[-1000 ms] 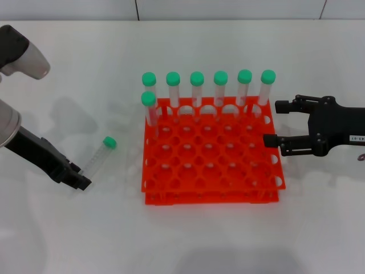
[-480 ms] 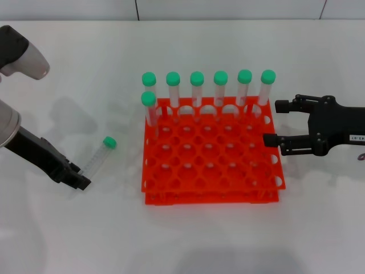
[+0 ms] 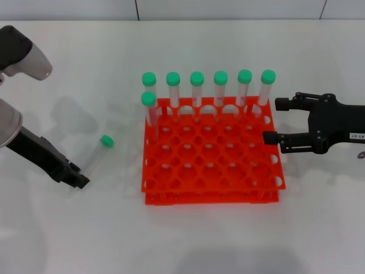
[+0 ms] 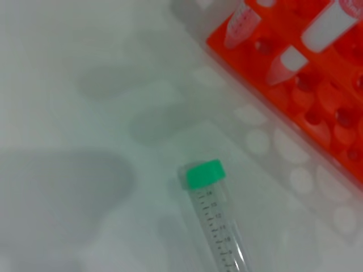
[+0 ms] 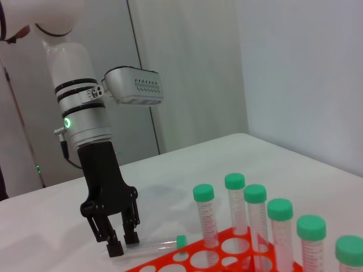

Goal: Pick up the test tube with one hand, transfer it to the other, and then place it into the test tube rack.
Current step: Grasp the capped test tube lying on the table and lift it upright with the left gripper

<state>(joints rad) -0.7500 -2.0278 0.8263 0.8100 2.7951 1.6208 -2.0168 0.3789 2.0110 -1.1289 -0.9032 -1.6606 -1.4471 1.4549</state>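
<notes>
The test tube (image 3: pixel 94 157), clear with a green cap, lies slanted on the white table left of the orange-red rack (image 3: pixel 211 193). My left gripper (image 3: pixel 80 180), the unlabelled one, is part open around the tube's bottom end, low at the table. The right wrist view shows its fingers (image 5: pixel 123 245) around that end of the tube (image 5: pixel 156 245). The left wrist view shows the capped end (image 4: pixel 215 226) and a rack corner (image 4: pixel 334 113). My right gripper (image 3: pixel 274 121), with the white label, is open and empty beside the rack's right edge.
Several identical green-capped tubes (image 3: pixel 197 85) stand upright along the rack's back row, and one in the second row at the left. The left arm's grey housing (image 3: pixel 25 54) hangs over the table's far left.
The tube's capped end has shifted slightly left and up, together with my left gripper. The right gripper has barely moved.
</notes>
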